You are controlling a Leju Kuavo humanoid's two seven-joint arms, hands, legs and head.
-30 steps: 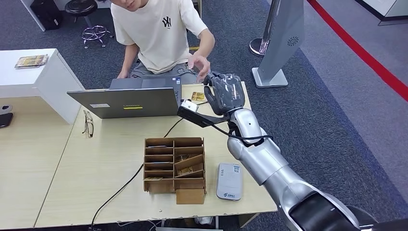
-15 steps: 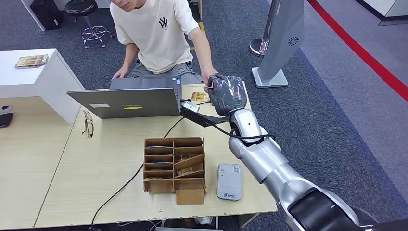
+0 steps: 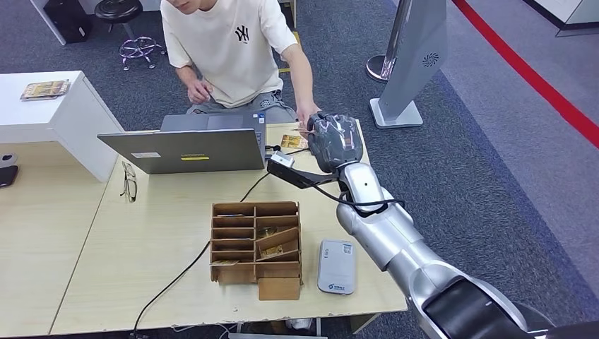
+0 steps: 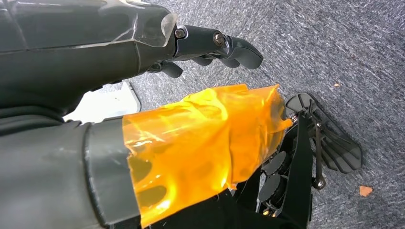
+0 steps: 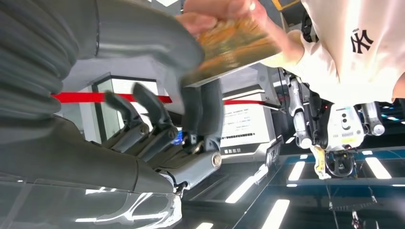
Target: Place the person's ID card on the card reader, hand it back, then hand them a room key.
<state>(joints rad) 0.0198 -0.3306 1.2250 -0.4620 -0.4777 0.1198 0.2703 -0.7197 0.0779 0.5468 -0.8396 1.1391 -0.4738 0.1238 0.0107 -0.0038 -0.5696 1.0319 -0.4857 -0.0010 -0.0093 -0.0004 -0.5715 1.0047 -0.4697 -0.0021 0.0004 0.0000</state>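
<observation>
My right hand (image 3: 333,139) reaches over the table's far edge, next to the laptop. It pinches an orange-gold patterned card (image 5: 234,45) between thumb and fingers (image 5: 206,107). The card (image 3: 292,142) sticks out of the hand towards the laptop. The seated person's hand (image 3: 308,119) grips the card's other end, their fingertips (image 5: 215,12) on it. The white card reader (image 3: 336,266) lies near the table's front edge, with nothing on it. My left hand (image 4: 210,45) hangs over grey carpet, its fingers loosely bent and holding nothing.
A cardboard organiser (image 3: 256,247) holding similar cards stands left of the reader. An open laptop (image 3: 187,145) sits at the far edge, with its cable (image 3: 176,279) running across the table. Glasses (image 3: 129,180) lie at the left. A grey kiosk stand (image 3: 410,63) rises beyond the table.
The person's hand has come down onto the card in my right hand and taken hold of it. Their other hand has lifted off the laptop. My right hand shifted only slightly.
</observation>
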